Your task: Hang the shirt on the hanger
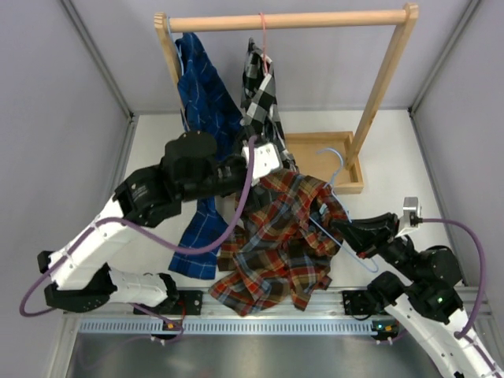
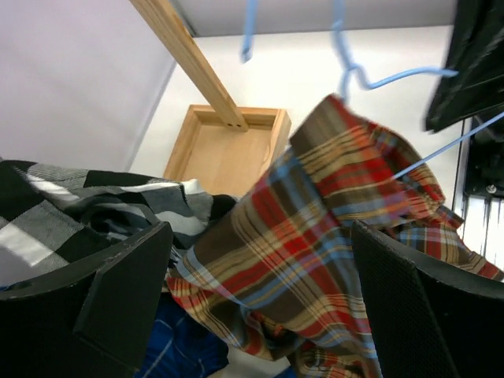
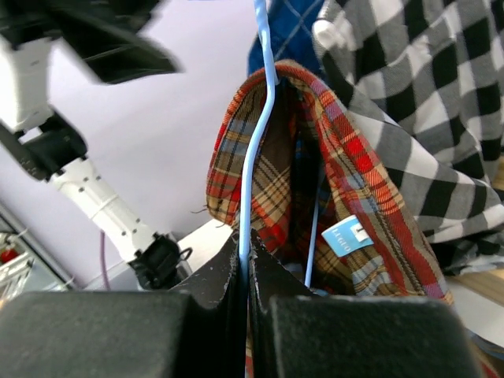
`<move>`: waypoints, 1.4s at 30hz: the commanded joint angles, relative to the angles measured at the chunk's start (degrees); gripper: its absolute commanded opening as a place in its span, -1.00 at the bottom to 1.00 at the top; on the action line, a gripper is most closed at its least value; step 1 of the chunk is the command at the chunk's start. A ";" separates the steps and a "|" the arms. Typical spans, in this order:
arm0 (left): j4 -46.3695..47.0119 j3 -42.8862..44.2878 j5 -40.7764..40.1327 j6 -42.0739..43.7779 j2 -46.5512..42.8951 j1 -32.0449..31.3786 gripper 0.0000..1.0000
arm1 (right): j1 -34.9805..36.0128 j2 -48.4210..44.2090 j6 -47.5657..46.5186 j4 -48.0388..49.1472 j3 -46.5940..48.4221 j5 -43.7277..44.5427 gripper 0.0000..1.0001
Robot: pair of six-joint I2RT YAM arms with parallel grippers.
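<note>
The red-orange, brown and blue plaid shirt hangs bunched in mid-table, its collar draped over the light blue wire hanger. The hanger's hook points toward the rack. My right gripper is shut on the hanger's wire; the shirt and its light blue neck label hang just beyond my fingers. My left gripper is open above the shirt's upper left. In the left wrist view its fingers stand wide apart with shirt cloth between and below them; the hanger rises behind.
A wooden rack stands at the back with a dark blue plaid shirt and a black-and-white checked shirt on a pink-red hanger. The rack's wooden tray base lies behind the hanger. Grey walls close both sides.
</note>
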 commanded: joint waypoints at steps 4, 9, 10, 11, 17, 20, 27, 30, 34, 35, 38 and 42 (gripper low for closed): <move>-1.99 8.41 30.13 4.23 8.99 9.76 0.96 | 0.15 -5.57 -1.82 1.73 3.44 -7.56 -1.00; -8.40 13.01 39.62 3.09 13.75 9.76 0.93 | 0.06 -6.18 -1.29 2.87 3.61 -11.70 -1.00; -9.03 12.48 41.38 3.35 13.75 9.76 0.90 | 0.06 -6.18 -1.38 2.96 3.88 -12.05 -1.00; -9.82 11.61 42.88 4.92 13.14 9.76 0.84 | 0.15 -6.18 -1.55 2.96 4.23 -12.14 -1.00; -12.28 8.17 46.93 6.78 12.95 10.20 0.74 | 0.06 -4.95 -0.15 5.24 6.51 -15.30 -1.00; -12.28 9.31 48.34 5.91 14.36 10.20 0.57 | 0.06 -4.07 1.08 7.69 6.69 -17.76 -1.00; -12.64 10.19 49.83 4.67 15.77 10.20 0.30 | 0.06 -1.97 2.04 9.46 8.36 -20.84 -1.00; -12.72 10.19 52.29 3.97 16.12 10.03 0.15 | 0.06 -0.30 2.92 11.30 8.27 -21.81 -1.00; -12.81 7.21 53.35 3.88 15.07 9.85 -0.49 | 0.06 1.90 2.75 13.59 9.15 -22.51 -1.00; -12.81 6.59 53.79 4.05 14.80 9.85 -0.76 | 0.06 2.77 2.58 13.51 9.67 -22.95 -1.00; -12.81 5.62 56.16 4.50 13.84 9.76 -1.00 | 0.06 4.80 1.44 12.81 10.03 -23.48 -1.00; -12.90 4.57 57.22 5.64 12.87 9.76 -1.00 | 0.06 5.95 -1.11 9.91 10.91 -21.38 -1.00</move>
